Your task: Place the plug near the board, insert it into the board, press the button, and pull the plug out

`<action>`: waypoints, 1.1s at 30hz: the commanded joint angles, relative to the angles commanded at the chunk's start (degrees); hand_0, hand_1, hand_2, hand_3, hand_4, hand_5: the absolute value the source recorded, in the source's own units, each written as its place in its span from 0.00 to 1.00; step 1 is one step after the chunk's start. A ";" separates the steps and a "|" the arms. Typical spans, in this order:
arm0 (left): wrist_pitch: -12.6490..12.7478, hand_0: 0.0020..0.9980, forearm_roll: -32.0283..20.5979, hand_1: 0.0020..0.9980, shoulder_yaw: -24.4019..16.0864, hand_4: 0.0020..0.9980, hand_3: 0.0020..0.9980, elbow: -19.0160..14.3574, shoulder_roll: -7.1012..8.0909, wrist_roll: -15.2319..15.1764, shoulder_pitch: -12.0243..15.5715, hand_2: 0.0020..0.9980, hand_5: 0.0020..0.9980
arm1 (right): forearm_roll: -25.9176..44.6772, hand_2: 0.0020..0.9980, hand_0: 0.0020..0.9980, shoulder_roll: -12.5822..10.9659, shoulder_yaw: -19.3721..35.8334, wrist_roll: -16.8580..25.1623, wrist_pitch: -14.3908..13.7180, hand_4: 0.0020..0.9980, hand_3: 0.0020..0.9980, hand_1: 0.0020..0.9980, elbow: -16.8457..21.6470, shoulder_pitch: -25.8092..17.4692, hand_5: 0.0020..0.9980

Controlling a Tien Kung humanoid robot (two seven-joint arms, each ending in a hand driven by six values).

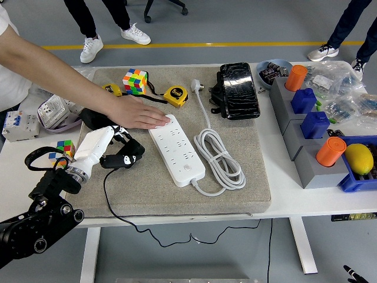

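Left of centre, my left hand (106, 148) is curled around the black plug (125, 158): light, rigid, best gripped by its body, cord trailing.

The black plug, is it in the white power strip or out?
Out. The black plug sits in the left robot hand, beside the white power strip.
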 joint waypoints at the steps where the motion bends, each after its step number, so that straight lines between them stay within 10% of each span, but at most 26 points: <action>1: 0.12 0.48 -0.06 0.61 -0.37 0.99 0.61 0.07 -0.08 -0.34 0.17 0.56 0.41 | -0.01 0.62 0.57 0.00 0.00 0.00 0.00 0.97 0.55 0.64 0.00 -0.02 0.54; 8: 0.27 0.57 -1.14 0.68 -2.93 1.00 0.72 -0.73 -0.26 -2.28 1.46 0.68 0.49 | -0.05 0.62 0.57 0.03 0.29 0.01 0.01 0.97 0.55 0.64 -0.01 -0.06 0.54; 9: 0.44 0.65 -2.51 0.76 -3.81 1.00 0.79 -1.10 -0.29 -3.26 2.07 0.78 0.66 | -0.04 0.62 0.57 0.04 0.32 0.01 0.01 0.97 0.55 0.64 -0.02 -0.06 0.54; 11: 0.52 0.65 -5.17 0.76 -5.20 1.00 0.79 -1.42 -0.49 -4.74 3.03 0.78 0.66 | 0.01 0.62 0.57 0.07 0.24 0.01 0.01 0.97 0.55 0.64 -0.09 -0.02 0.54; 22: -0.66 0.72 -31.29 0.77 -19.06 1.00 0.77 -0.40 -2.52 -24.33 9.09 0.78 0.74 | 0.00 0.62 0.57 0.26 0.08 0.05 0.02 0.97 0.55 0.64 -0.22 -0.05 0.54; 33: -3.62 0.72 -55.50 0.75 -22.78 1.00 0.73 0.71 -2.05 -32.67 10.58 0.75 0.71 | -0.10 0.62 0.57 0.32 0.41 0.05 -0.03 0.97 0.55 0.64 -0.22 -0.05 0.54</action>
